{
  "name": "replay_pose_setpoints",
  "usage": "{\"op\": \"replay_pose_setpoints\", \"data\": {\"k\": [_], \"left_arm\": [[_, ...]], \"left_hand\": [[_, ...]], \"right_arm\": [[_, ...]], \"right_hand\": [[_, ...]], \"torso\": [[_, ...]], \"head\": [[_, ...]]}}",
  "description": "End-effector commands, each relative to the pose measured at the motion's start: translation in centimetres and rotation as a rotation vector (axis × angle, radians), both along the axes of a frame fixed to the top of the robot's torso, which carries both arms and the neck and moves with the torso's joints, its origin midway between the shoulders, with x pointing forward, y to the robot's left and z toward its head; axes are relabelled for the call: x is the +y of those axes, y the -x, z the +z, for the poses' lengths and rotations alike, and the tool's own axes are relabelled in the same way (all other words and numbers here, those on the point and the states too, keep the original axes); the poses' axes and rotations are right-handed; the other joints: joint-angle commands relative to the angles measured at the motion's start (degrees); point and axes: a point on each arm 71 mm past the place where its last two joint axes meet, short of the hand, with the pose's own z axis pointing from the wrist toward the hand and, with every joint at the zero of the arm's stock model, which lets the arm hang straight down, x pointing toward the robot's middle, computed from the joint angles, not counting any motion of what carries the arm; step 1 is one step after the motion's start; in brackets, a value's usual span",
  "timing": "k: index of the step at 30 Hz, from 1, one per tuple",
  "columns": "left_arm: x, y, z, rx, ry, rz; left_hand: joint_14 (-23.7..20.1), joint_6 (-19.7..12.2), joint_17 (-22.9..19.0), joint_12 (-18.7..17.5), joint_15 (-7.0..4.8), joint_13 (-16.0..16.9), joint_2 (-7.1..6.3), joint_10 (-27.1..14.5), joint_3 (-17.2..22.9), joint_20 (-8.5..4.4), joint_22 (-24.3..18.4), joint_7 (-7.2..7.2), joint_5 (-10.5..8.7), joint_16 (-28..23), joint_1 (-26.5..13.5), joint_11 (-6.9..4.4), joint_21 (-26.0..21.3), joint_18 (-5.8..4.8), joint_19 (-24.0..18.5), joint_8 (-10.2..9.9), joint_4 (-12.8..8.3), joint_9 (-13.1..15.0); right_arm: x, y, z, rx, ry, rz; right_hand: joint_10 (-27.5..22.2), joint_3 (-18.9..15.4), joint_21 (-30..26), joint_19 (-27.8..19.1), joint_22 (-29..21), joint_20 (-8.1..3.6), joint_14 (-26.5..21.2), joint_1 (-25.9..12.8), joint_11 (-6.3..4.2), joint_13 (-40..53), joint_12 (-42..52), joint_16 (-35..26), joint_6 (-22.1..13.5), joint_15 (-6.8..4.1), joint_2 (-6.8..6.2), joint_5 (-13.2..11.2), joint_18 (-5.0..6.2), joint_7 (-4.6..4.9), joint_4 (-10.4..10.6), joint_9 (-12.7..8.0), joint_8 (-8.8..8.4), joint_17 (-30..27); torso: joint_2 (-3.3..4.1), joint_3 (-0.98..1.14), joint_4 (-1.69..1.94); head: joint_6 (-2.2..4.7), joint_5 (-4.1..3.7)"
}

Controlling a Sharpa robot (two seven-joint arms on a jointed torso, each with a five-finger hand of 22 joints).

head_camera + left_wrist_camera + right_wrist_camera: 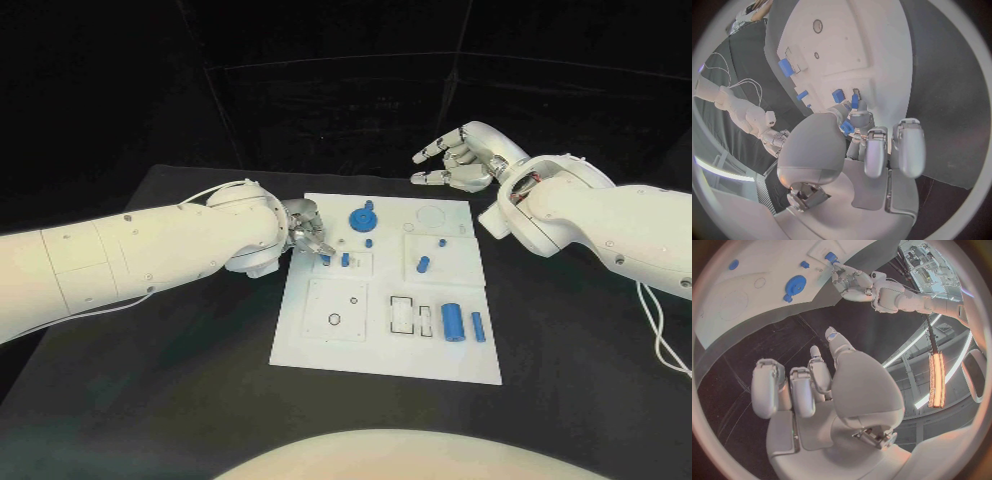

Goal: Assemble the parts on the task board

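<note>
Your left hand (302, 226) sits over the task board's (387, 355) near-left upper area, fingertips down at a small blue peg (327, 259) by a square recess; it seems to pinch that piece, though the fingers hide the contact. Your right hand (459, 160) hovers beyond the board's far edge, fingers loosely curled and holding nothing. A round blue knob (364, 217) and a blue cylinder (453, 322) rest on the board.

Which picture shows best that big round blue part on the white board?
The head view: the round blue part shows from above, unobstructed, on the task board. The right wrist view shows it slanted and bent; in the left wrist view I cannot pick it out.
</note>
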Motion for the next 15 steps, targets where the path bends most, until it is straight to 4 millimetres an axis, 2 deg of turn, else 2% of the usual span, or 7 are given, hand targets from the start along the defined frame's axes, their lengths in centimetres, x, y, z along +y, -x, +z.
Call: {"op": "replay_pose_setpoints", "data": {"k": [1, 15], "left_arm": [[-0.05, 0.0, -0.07, 0.008, -0.019, -0.01], [-0.3, 0.24, -0.31, 0.029, -0.03, -0.03]], "left_hand": [[6.06, 0.1, 15.1, -0.1, -0.48, -0.08, 0.75, 0.18, 4.68, -0.54, 4.35, -0.32, 0.21, 0.18, 0.07, -0.01, 0.12, -0.53, 1.24, 0.39, -4.24, 2.62], [6.06, 0.14, 15.1, -0.16, -0.49, -0.15, 0.74, 0.16, 4.81, -0.54, 4.3, -0.35, 0.2, 0.18, -0.14, -0.04, 0.07, -0.52, 1.22, 0.47, -4.16, 2.67]], "right_arm": [[0.12, 0.03, 0.14, -0.004, -0.003, 0.009], [0.07, 0.02, 0.13, -0.003, -0.003, 0.009]], "right_hand": [[-0.24, -0.42, -0.18, -0.3, -0.07, 0.0, 5.11, 0.06, 0.05, 0.69, -0.32, -0.19, -0.38, -0.36, 0.48, 0.23, 0.77, 0.11, -0.04, -0.08, 0.27, 11.59], [-0.24, -0.42, -0.18, -0.3, -0.07, 0.0, 5.11, 0.06, 0.05, 0.69, -0.32, -0.19, -0.38, -0.36, 0.48, 0.23, 0.77, 0.11, -0.04, -0.08, 0.27, 11.59]], "torso": [[-0.02, 0.01, 0.06], [-0.04, 0.02, 0.04]], "head": [[-0.1, -0.04], [-0.21, -0.01]]}}
